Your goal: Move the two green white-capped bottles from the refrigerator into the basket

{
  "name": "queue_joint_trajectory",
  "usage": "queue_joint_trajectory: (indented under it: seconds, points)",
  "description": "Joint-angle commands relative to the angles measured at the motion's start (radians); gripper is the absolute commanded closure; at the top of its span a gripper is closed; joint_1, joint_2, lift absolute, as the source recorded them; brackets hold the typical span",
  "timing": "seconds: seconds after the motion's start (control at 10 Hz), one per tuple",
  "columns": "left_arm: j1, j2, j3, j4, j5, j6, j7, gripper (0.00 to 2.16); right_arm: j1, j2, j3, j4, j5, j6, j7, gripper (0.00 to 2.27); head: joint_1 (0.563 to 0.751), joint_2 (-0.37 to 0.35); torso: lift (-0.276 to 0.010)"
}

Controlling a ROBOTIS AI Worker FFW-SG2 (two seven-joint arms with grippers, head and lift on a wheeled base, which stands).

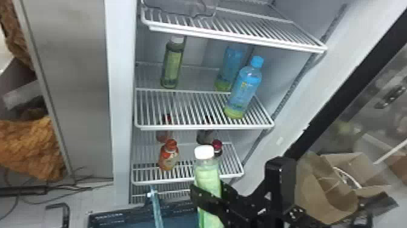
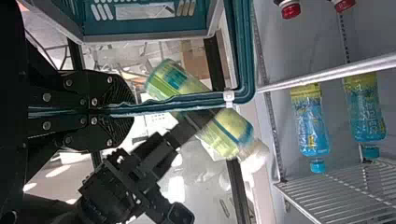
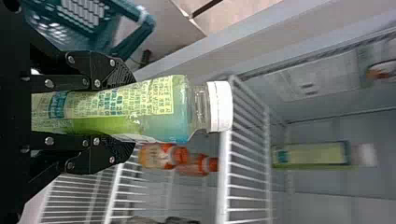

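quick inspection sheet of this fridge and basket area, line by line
surface: white wire shelves, bottles standing on them
job's things: one green bottle out of the fridge, held; the other green bottle upright on the middle shelf; basket below the fridge shelves in the head view
clutter: blue bottles on the middle shelf, orange bottle lower down
grippers: right gripper closed around its bottle, left gripper closed on the basket handle
cables: dark cables on the floor, left side
surroundings: cardboard box at right
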Motion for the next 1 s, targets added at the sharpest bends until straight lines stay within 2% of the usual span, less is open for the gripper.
queue_joint_trajectory:
  seconds: [0.0,0.3,0.5,0.7,0.8,0.9]
  points:
    - [0.001,0.000,0.000,0.000,0.000,0.000,0.000,1.17,-0.011,0.004,-0.006,0.008,-0.003,0.079,0.010,0.89,0.695,-0.350,-0.004]
    - [0.001,0.000,0.002,0.000,0.000,-0.002,0.000,1.17,-0.041,-0.001,0.006,0.042,-0.033,0.170,0.023,0.89,0.695,-0.350,-0.004]
    - [0.001,0.000,0.002,0.000,0.000,-0.005,0.000,1.17,-0.078,-0.018,0.032,0.074,-0.045,0.224,0.044,0.89,0.695,-0.350,-0.004]
    - [0.003,0.000,0.002,0.000,0.000,-0.005,0.000,1.17,-0.097,-0.026,0.058,0.096,-0.041,0.236,0.063,0.89,0.695,-0.350,-0.004]
    - [0.003,0.000,0.004,0.000,0.000,-0.005,0.000,1.17,-0.097,-0.024,0.058,0.094,-0.033,0.254,0.063,0.81,0.695,-0.350,-0.004]
    - [0.003,-0.002,0.004,0.000,0.002,-0.005,0.000,1.17,-0.097,-0.024,0.054,0.089,-0.029,0.254,0.063,0.63,0.695,-0.350,-0.004]
